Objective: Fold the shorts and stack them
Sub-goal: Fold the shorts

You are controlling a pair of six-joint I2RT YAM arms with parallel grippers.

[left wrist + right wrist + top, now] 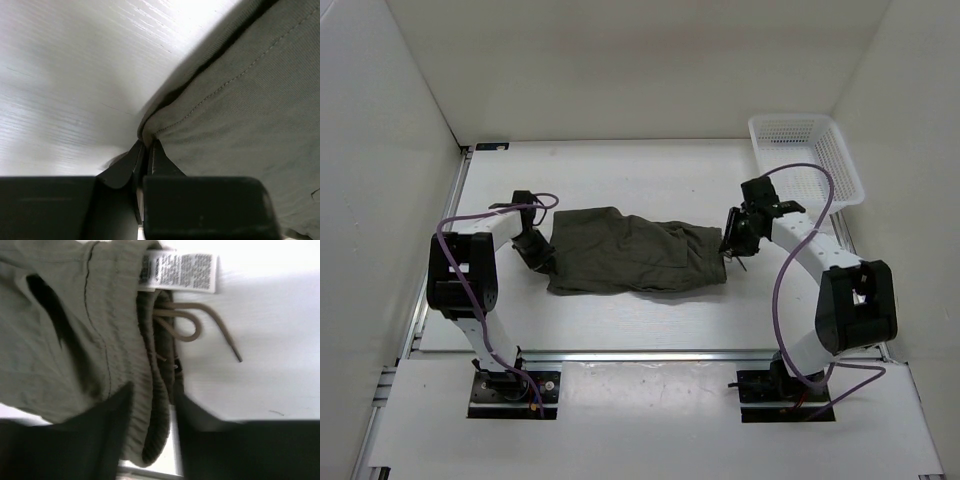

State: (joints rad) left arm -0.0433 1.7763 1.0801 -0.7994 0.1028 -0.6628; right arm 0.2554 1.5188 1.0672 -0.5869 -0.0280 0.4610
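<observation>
The dark olive-green shorts [635, 252] lie spread flat in the middle of the white table, legs to the left and waistband to the right. My left gripper [542, 258] is at the left leg's edge. In the left wrist view it [145, 146] is shut on a corner of the stitched hem [210, 100]. My right gripper [730, 245] is at the waistband end. In the right wrist view it [150, 405] is open and its fingers straddle the gathered waistband [147, 390], with a small gap beside the right finger. The drawstring [200, 325] and a white label [180, 271] lie past the fingertips.
A white plastic mesh basket [807, 160] stands at the back right corner, behind my right arm. White walls close in the table at the left, back and right. Purple cables loop over both arms.
</observation>
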